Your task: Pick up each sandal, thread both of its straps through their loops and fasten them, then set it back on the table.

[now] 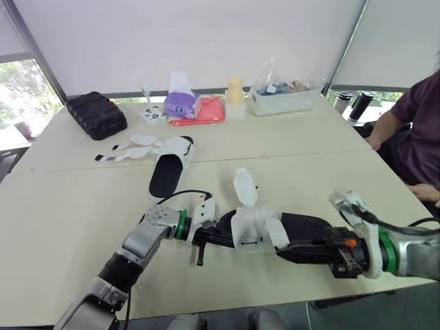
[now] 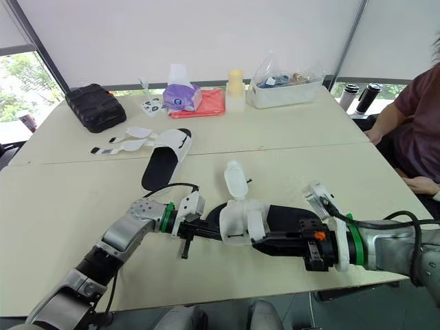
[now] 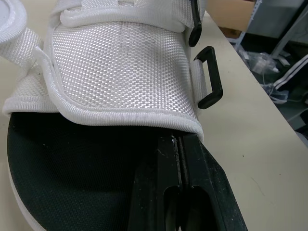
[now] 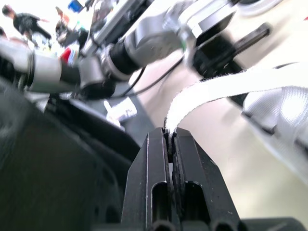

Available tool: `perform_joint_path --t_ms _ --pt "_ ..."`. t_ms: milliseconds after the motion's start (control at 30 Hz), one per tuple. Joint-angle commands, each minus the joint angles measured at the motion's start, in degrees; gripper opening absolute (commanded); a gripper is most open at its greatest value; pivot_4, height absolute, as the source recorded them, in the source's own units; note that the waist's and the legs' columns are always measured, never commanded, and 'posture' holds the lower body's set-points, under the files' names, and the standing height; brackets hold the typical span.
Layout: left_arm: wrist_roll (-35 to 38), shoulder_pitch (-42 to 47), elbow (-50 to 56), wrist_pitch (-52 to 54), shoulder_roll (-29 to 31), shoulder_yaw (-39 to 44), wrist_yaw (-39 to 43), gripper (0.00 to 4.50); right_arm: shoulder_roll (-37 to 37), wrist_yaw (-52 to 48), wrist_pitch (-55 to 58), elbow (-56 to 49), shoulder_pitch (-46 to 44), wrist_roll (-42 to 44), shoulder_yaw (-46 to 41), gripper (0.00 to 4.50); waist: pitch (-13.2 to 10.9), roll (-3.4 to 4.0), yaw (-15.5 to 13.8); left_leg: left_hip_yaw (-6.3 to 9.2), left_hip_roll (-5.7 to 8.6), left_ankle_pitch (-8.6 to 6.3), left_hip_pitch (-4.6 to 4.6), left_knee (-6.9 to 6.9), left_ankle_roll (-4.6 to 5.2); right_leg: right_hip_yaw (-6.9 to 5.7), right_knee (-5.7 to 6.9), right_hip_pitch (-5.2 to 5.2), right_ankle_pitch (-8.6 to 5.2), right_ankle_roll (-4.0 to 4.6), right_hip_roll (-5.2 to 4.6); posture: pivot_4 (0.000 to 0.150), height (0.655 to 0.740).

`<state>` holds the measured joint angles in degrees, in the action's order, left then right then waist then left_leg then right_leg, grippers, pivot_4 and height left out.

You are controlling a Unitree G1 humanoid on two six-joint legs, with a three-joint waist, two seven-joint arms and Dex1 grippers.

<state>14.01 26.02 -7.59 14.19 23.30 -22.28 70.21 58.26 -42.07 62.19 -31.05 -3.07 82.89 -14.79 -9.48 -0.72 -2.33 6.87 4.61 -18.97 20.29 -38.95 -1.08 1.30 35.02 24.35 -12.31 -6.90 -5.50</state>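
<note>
Both arms are on the near sandal (image 1: 258,230), which sits around 6 o'clock on the counter (image 1: 69,220), close to the front edge with its black footbed facing up. The left tool (image 3: 177,144) has its fingers pressed together right at the hem of the white mesh upper, so it looks pinched on that edge, with a black loop (image 3: 209,77) just beside it. The right tool (image 4: 168,137) comes in from the 3 o'clock side and is clamped on a white strap (image 4: 231,84), which runs out from between its fingertips. The other sandal (image 1: 168,172) lies flat at about 11 o'clock from the first, well apart from it, with its open straps (image 1: 130,148) fanned out toward 9 o'clock. Along the far edge there's a black case (image 1: 96,115) at 10 o'clock, a purple tissue box (image 1: 182,103) at 12 and a clear bin (image 1: 285,96) at 1. A person's arm (image 1: 399,120) rests at the 3 o'clock side.
</note>
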Motion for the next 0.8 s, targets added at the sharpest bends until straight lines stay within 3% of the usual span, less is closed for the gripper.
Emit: perform_joint_path --t_ms 33,167,200,300,433,800 --pt "-2.80 -1.74 -1.16 1.12 0.22 -1.53 -1.71 0.00 -2.53 4.36 0.37 3.46 -3.92 1.40 2.61 0.06 0.01 0.01 -0.07 0.00 0.00 0.00 0.01 -0.01 0.00 0.00 0.00 0.00 0.00 0.00 0.00 0.150 0.7400" --pt "-2.91 -1.90 -1.06 1.16 0.09 -1.49 -2.12 0.00 -5.30 5.93 -0.40 6.05 -7.37 -3.34 5.76 0.06 0.02 0.03 -0.04 0.02 0.03 0.00 0.02 -0.01 0.00 -0.01 0.00 0.01 0.00 0.00 0.00 0.150 0.7400" --pt "-2.92 -1.90 -1.06 1.16 0.07 -1.41 -2.24 0.00 -6.56 7.19 -0.80 7.30 -8.18 -4.12 5.92 0.34 0.02 0.03 -0.03 0.02 0.03 0.00 0.02 -0.01 0.01 -0.01 0.00 0.01 0.00 0.00 0.00 0.150 0.7400" --pt "-2.89 -1.94 -0.93 1.24 0.07 -1.24 -2.53 0.00 -8.73 8.05 -0.52 9.34 -9.09 -2.84 4.68 1.44 0.03 0.05 -0.08 0.01 0.05 0.00 0.01 -0.03 0.01 0.00 0.00 0.01 0.00 0.00 -0.01 0.150 0.7400" --pt "-2.71 -2.36 -0.41 1.46 0.21 -1.06 -2.91 0.00 -9.27 8.42 -1.15 9.68 -8.67 -4.27 3.15 3.44 0.03 0.05 -0.06 0.04 0.08 -0.01 0.03 -0.03 0.02 0.00 0.01 0.01 0.00 0.00 -0.03 0.150 0.7400" --pt "-2.68 -2.17 -0.42 1.50 -0.36 -1.25 -3.37 0.00 -11.37 11.59 -2.72 16.22 -14.19 -7.52 -0.48 3.44 0.04 0.06 -0.02 0.02 0.10 -0.02 0.02 -0.03 0.04 0.00 0.01 0.01 0.01 -0.01 -0.04 0.150 0.7400"
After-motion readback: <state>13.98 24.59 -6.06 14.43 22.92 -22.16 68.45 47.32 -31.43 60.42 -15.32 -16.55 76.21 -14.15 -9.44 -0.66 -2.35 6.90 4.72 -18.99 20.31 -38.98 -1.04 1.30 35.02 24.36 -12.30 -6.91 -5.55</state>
